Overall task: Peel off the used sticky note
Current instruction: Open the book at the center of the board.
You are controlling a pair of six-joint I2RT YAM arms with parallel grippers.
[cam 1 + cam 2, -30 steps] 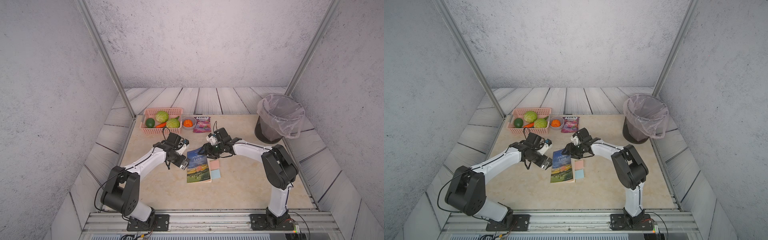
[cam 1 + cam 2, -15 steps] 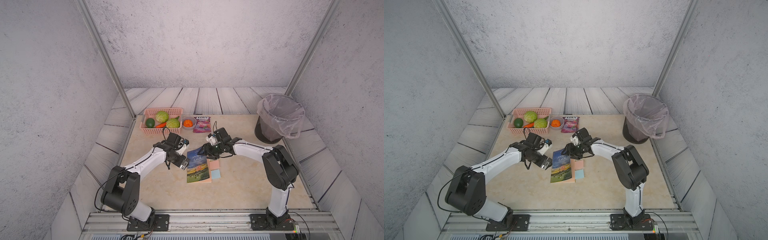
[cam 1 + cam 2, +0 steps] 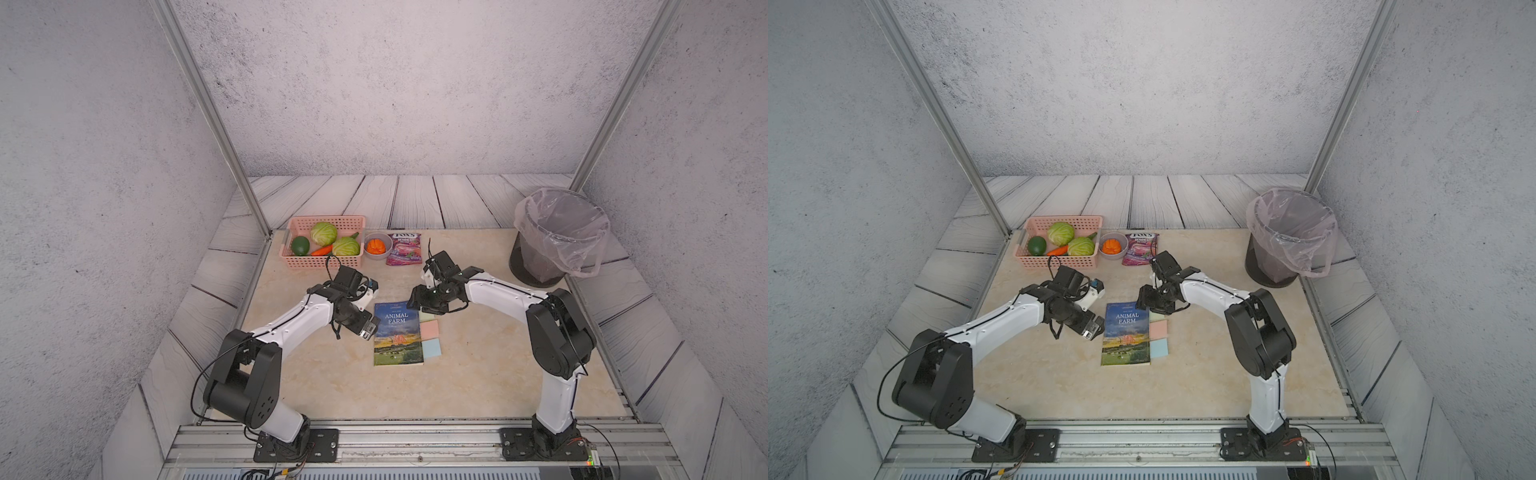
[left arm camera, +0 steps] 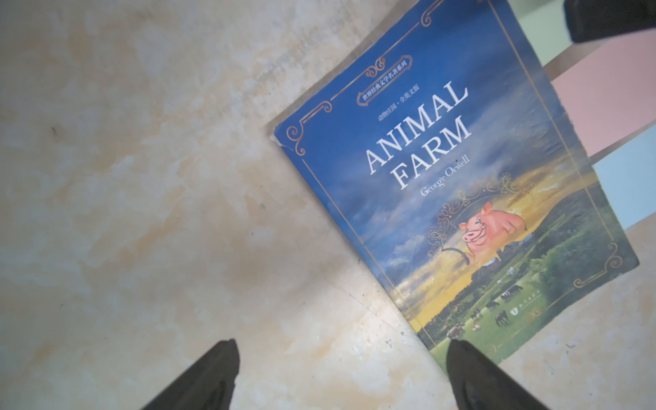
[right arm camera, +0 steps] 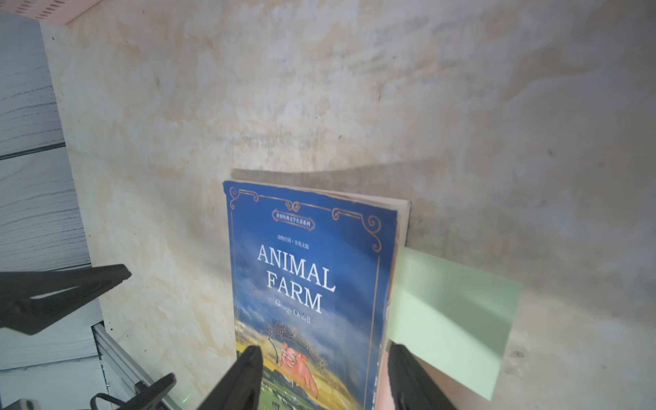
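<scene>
Left gripper jaws wide apart, empty, above table beside spine of Animal Farm book; book closed, flat; green sticky note, pink sticky note, blue sticky note stick out from its page edge; right gripper jaws parted, nothing clamped, straddling cover edge at green sticky note.

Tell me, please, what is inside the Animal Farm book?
A green note, pink note and blue note poke out of the book. Their inner ends are covered; the pages holding them are hidden.
</scene>
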